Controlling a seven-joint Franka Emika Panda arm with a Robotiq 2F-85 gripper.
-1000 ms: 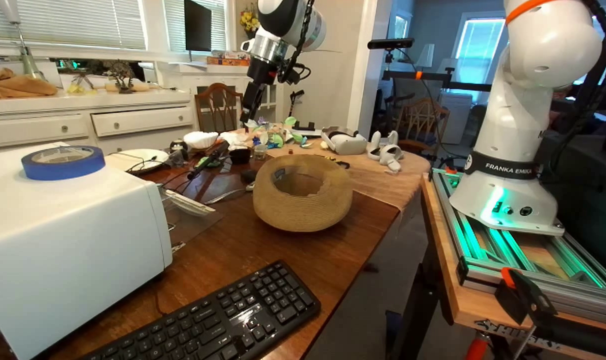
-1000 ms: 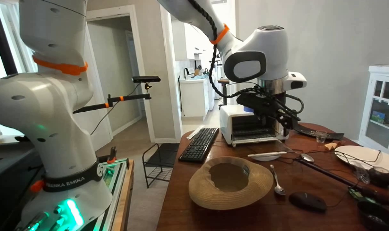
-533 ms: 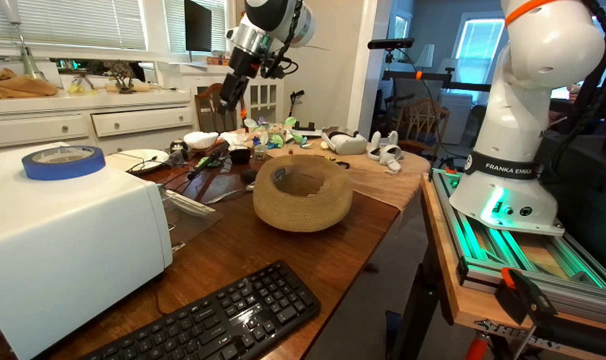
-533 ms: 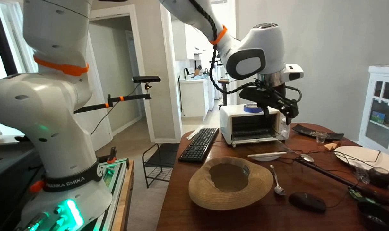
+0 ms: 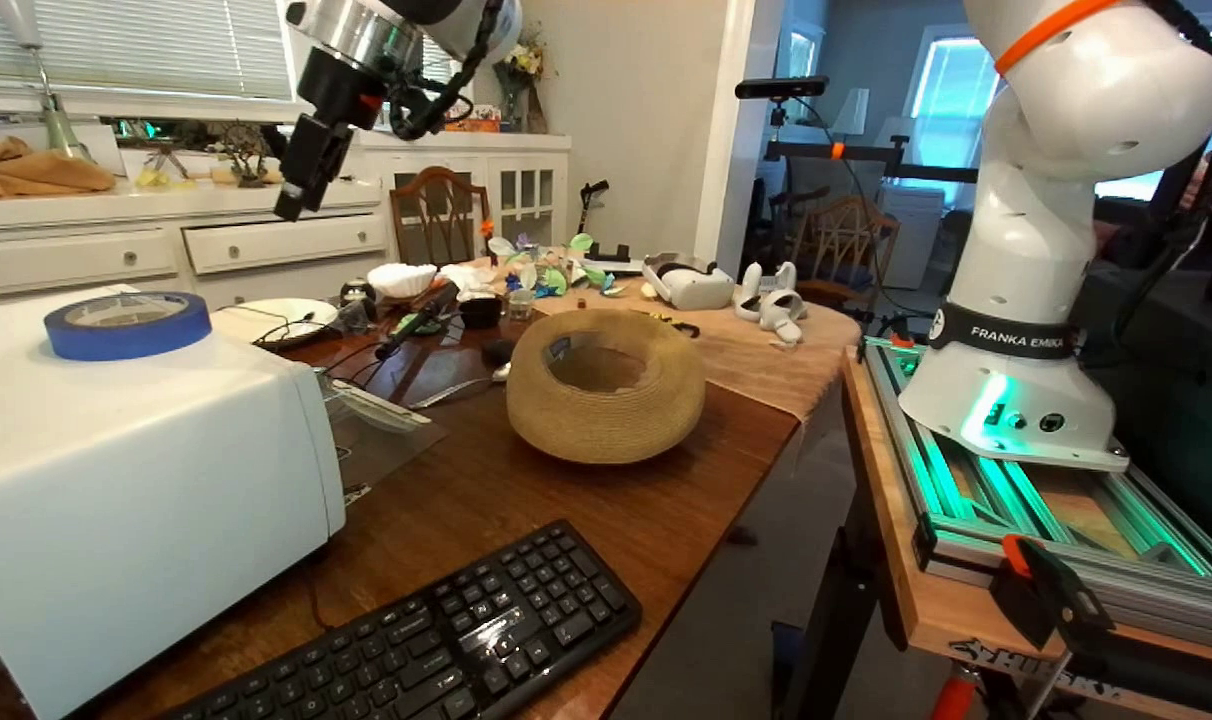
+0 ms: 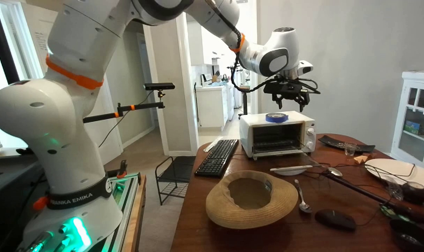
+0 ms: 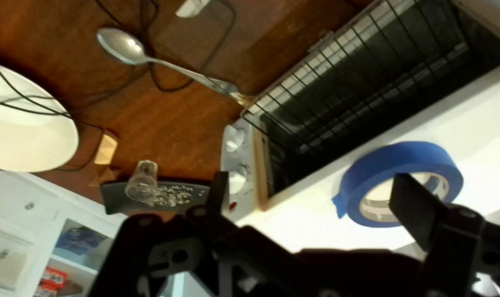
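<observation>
Two fingers point(image 7: 417, 210) of my gripper point(image 6: 291, 105) stand wide apart, empty. Below lies blue tape point(image 6: 276, 119) upon the white oven point(image 5: 156, 470).

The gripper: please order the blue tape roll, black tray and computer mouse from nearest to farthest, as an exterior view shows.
1. Blue tape roll: on the oven, below the gripper.
2. Black tray: beside the oven.
3. Computer mouse: in the foreground.

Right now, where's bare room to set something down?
Bare wood lies between the keyboard, straw hat and toaster oven. The oven's top has room beside the blue tape, though the open jaws hang nearby. Around the white plate it's crowded: cords, spoon, glass.
</observation>
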